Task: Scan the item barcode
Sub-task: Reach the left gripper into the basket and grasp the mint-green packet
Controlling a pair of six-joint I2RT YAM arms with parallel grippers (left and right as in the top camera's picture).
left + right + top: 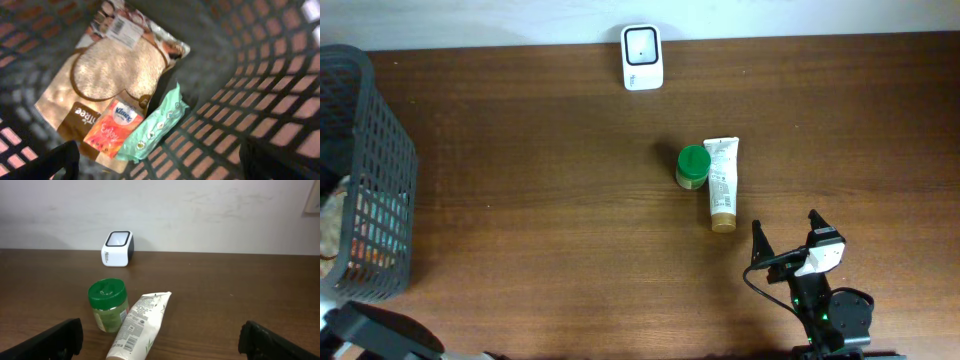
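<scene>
1. Overhead shows the tube [723, 183] lying flat on the table [520, 200], right of centre. The jar [693, 167] sits close against its left side; whether they touch I cannot tell. The scanner [642, 57] stands well beyond both, at the far edge.
2. The right claw [787, 232] hovers near the front edge, fingers spread wide with nothing between them.
3. The left claw [160, 167] is down inside the basket [380, 180] at the far left. It is also spread wide and empty, above a bag [115, 75], a tissue pack [112, 127] and a green pack [157, 125].
4. The tube lies just ahead of the right claw and a little to its left. Its long axis runs front to back, roughly along the claw's line of approach, with the cap end nearest the claw and the crimped end toward the scanner.
5. The right arm is by far the nearer, so the pick looks like its job. The fingers would likely have to close across the tube's width.
6. The right wrist view shows the barcode [127, 342] facing up near the cap end, so it probably needs turning toward the scanner.
7. One risk is that a finger lowered on the tube's left side may knock the jar.
</scene>
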